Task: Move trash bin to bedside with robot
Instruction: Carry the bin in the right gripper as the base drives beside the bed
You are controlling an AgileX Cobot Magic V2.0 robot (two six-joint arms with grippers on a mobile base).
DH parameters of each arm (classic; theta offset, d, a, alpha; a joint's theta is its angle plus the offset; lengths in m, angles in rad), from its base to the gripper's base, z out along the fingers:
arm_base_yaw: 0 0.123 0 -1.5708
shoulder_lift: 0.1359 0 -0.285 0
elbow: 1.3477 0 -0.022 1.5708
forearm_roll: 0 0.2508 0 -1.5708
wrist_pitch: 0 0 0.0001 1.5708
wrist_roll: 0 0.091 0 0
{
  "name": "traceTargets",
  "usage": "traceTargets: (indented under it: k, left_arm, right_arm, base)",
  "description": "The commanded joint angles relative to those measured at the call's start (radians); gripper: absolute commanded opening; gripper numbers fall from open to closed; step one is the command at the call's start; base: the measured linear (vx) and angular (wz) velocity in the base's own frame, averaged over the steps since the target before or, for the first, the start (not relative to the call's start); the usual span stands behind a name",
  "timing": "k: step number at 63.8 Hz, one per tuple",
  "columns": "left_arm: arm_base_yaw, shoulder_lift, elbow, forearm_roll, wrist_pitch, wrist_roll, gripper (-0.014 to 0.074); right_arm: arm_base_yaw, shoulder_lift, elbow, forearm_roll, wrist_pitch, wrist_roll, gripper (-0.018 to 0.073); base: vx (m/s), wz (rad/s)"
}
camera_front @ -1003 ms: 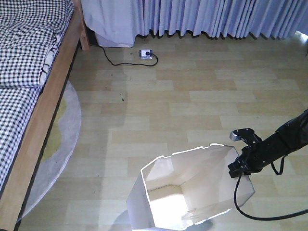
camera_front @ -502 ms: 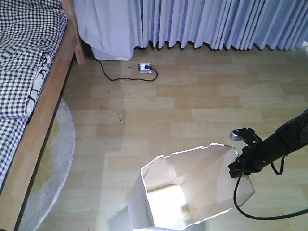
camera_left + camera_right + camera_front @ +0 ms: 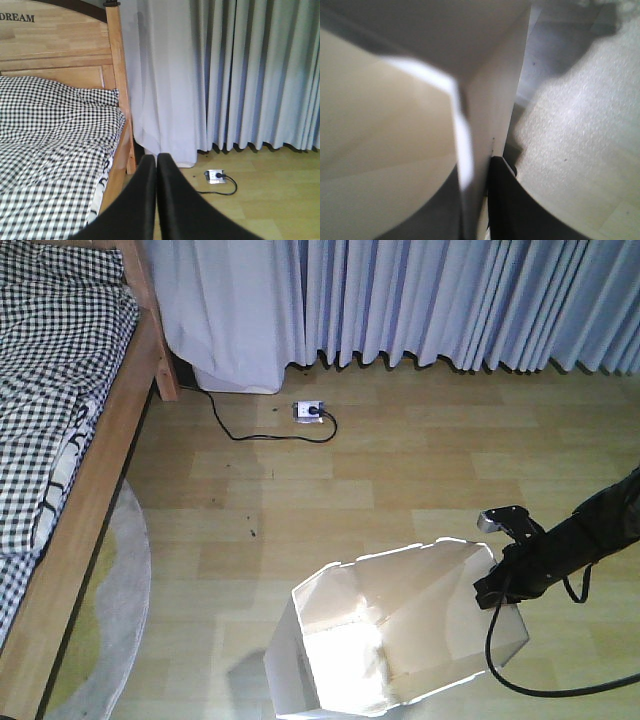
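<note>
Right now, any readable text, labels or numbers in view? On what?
"DREAM": dark capitals on the wooden headboard, at the picture's left edge; more letters may be cut off.
No readable marking shows on the trash bin or the power strip.

Power strip point(image 3: 308, 411) now lower in view; bed point(image 3: 60, 370) shifted further left.

Bed point(image 3: 50, 390) far left; trash bin point(image 3: 420, 615) on floor point(image 3: 420, 470), front right; power strip point(image 3: 307, 411) behind, below curtains point(image 3: 450, 300).
</note>
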Motion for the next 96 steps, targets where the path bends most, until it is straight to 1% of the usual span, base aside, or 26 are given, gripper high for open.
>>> traceTargets:
  k: [1,46,96]
  left_arm:
    - [0.000,-0.006,-0.024,-0.001,-0.072,-0.004,-0.0006]
    - [0.000,-0.006,-0.024,-0.001,-0.072,-0.004,-0.0006]
    - [0.000,-0.006,-0.024,-0.001,-0.072,-0.004,-0.0006]
  right_arm:
    - [-0.004,-0.073,-0.009,0.058,0.184,-0.012,-0.0005]
    - [-0.004,-0.073,-0.009,0.058,0.184,-0.012,-0.0005]
    - [-0.004,-0.073,-0.009,0.058,0.187,-0.012,-0.0005]
  base:
    - [0.33,0.03]
    - [0.31,-0.01]
    - [0.24,0.02]
